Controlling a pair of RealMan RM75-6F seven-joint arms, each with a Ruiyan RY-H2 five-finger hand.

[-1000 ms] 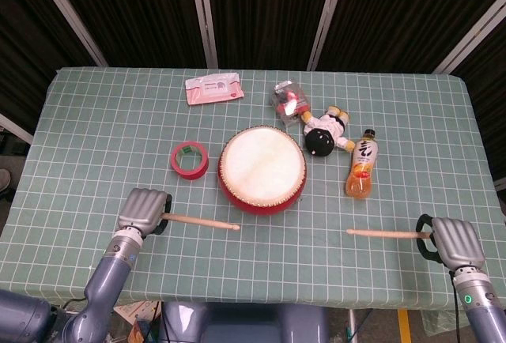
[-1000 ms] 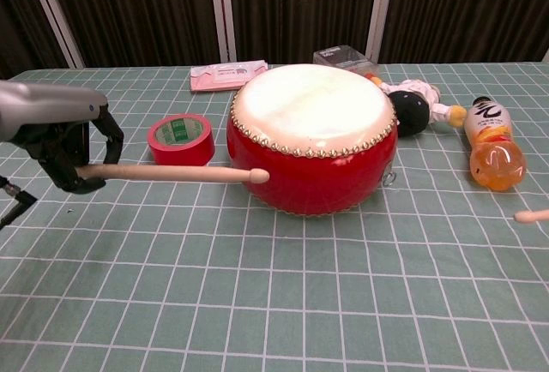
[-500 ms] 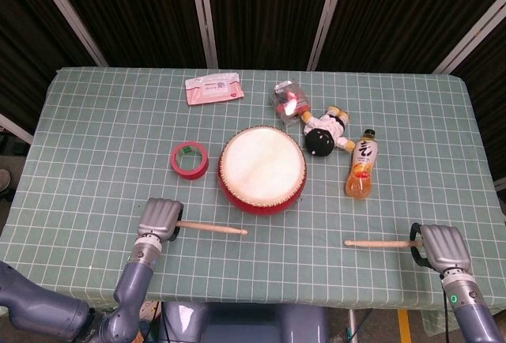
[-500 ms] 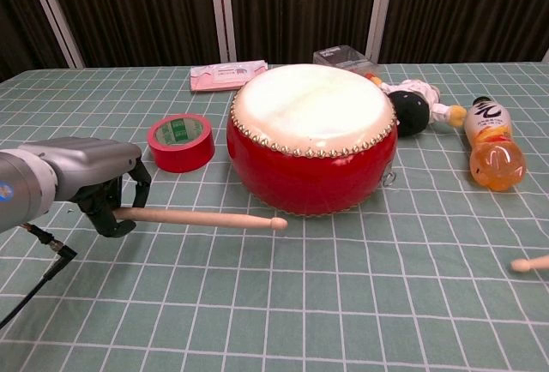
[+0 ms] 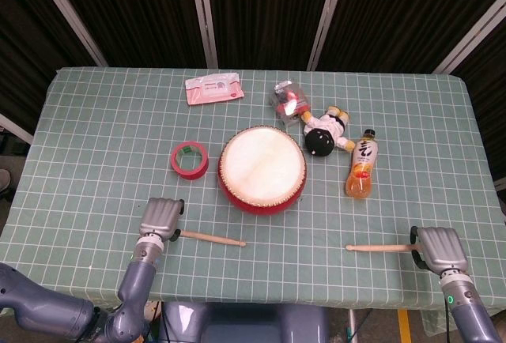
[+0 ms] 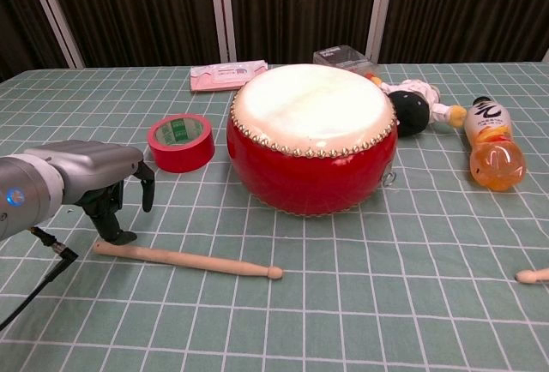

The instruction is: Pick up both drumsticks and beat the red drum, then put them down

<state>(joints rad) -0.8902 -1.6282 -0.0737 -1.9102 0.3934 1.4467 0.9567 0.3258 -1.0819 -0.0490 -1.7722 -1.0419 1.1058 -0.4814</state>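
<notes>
I see the desk (image 5: 95,122) under its green checked cloth, and on it the red drum (image 5: 262,170) sits ahead of and between my two hands, well apart from both. My left hand (image 6: 103,185) hangs just over the cloth with its fingers (image 6: 144,190) uncurled and apart, gripping nothing; the left drumstick (image 6: 189,260) lies flat on the desk right below those fingers, its butt end by the fingertips and its tip pointing away toward my right. My right hand (image 5: 439,250) sits at the near right edge, the butt of the right drumstick (image 5: 379,247) meeting it on its inner side, but I cannot tell from either view whether the fingers hold the stick or have let go. Beyond the right hand lie an orange drink bottle (image 5: 362,164) and a small doll (image 5: 326,133); beyond the left hand, a red tape roll (image 5: 190,160) sits just beside the drum.
</notes>
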